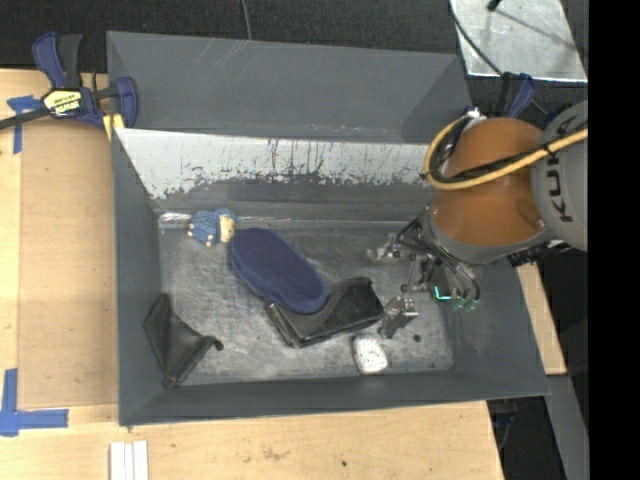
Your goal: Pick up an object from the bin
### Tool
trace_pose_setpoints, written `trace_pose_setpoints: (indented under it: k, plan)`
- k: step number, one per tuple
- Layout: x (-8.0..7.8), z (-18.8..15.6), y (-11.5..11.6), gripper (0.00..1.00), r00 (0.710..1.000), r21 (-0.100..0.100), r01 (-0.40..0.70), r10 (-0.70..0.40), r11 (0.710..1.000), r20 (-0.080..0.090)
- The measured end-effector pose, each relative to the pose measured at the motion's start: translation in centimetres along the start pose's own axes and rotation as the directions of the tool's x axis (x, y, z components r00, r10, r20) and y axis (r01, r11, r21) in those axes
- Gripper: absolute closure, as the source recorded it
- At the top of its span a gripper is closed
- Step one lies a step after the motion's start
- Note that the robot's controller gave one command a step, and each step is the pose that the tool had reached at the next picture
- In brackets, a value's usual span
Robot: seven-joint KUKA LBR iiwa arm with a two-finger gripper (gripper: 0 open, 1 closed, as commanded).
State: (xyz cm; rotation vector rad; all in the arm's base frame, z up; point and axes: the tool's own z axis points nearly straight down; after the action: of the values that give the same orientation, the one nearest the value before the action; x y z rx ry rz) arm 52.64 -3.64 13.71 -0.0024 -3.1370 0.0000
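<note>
My gripper (395, 286) hangs low over the right part of the bin floor, below the orange wrist cover. Its two fingers stand apart, one toward the back and one toward the front, open with nothing between them. Just left of the fingers lies a black flat wallet-like case (325, 315), its right end close to the front fingertip. A small white object (370, 355) sits on the floor in front of the gripper. A dark blue oval pad (275, 268) lies to the left, resting partly on the black case.
A black folded pouch (176, 340) lies at the front left corner. A small blue and yellow toy (211, 228) sits by the back wall on the left. The arm and its cables cover the bin's right wall.
</note>
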Motion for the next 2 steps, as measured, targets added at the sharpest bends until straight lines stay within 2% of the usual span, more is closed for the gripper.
trace_pose_setpoints:
  k: [1, 2]
  plan:
    - [0.9, 5.2, 2.9, 0.00, 0.999, 0.002, 0.044, -0.044, 0.999, 0.023]
    - [1.6, 3.7, 5.8, 0.00, 0.979, 0.002, 0.205, -0.205, 0.979, 0.010]
